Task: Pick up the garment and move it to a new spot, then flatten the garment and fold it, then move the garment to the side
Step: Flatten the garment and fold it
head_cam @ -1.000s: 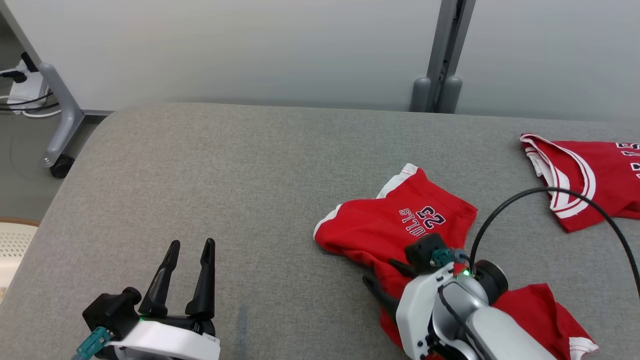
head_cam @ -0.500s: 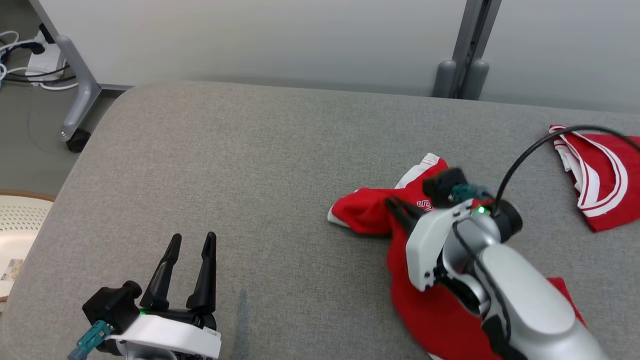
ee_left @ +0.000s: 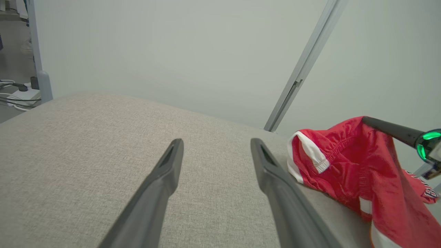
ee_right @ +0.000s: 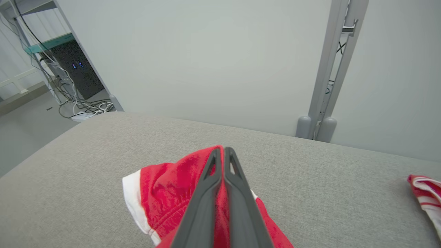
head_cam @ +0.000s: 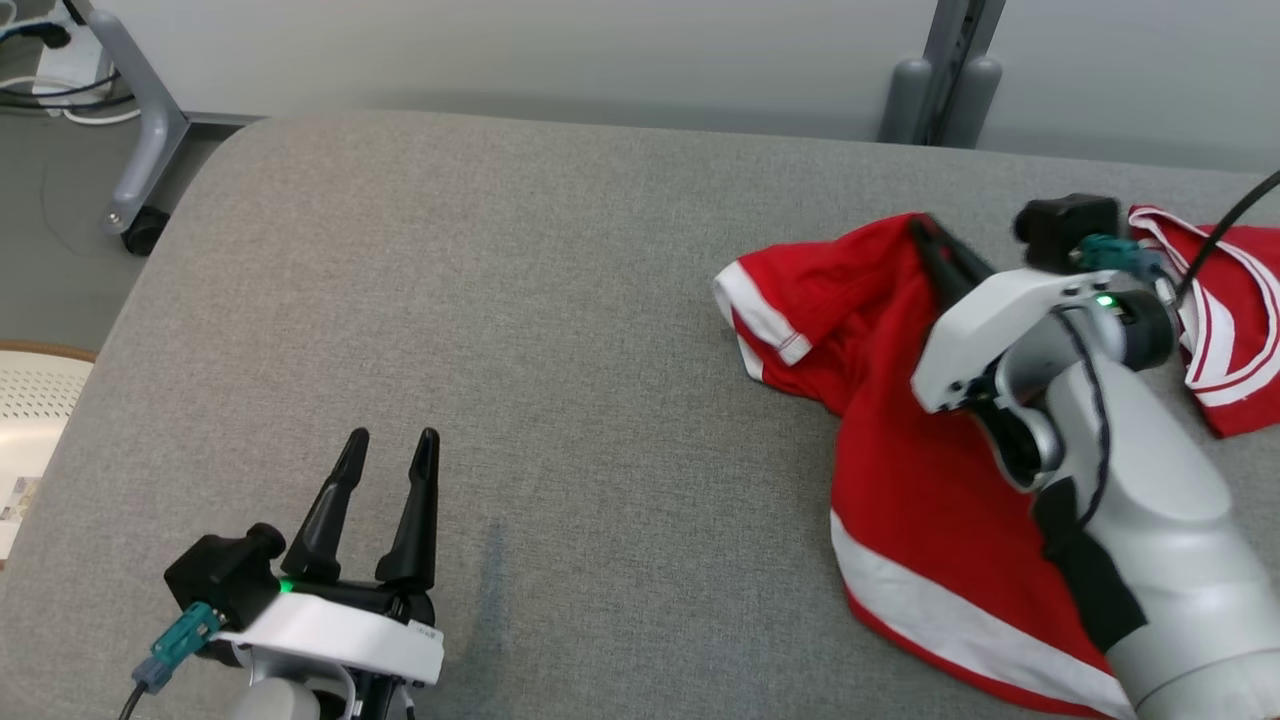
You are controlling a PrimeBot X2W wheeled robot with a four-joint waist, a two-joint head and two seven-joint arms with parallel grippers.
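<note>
The garment point(head_cam: 900, 460) is a pair of red shorts with white trim, lying on the grey table point(head_cam: 500, 300) at the right. My right gripper point(head_cam: 922, 226) is shut on the garment's upper edge and holds that part lifted, while the rest drapes down to the table. The right wrist view shows the garment point(ee_right: 165, 193) pinched between the closed fingers of my right gripper point(ee_right: 224, 150). In the left wrist view the garment point(ee_left: 344, 162) hangs from the right gripper's dark finger point(ee_left: 389, 129). My left gripper point(head_cam: 392, 448) stands open and empty over the table at the lower left, far from the garment.
A second red and white garment point(head_cam: 1225, 310) lies at the table's right edge, behind my right wrist. A grey post point(head_cam: 940, 70) stands behind the table. A wheeled frame leg point(head_cam: 140, 150) and cables are on the floor at the far left.
My right gripper has shut on the garment and lifted it up and away from me. The garment now hangs stretched from the fingers. The left gripper has stayed in place.
</note>
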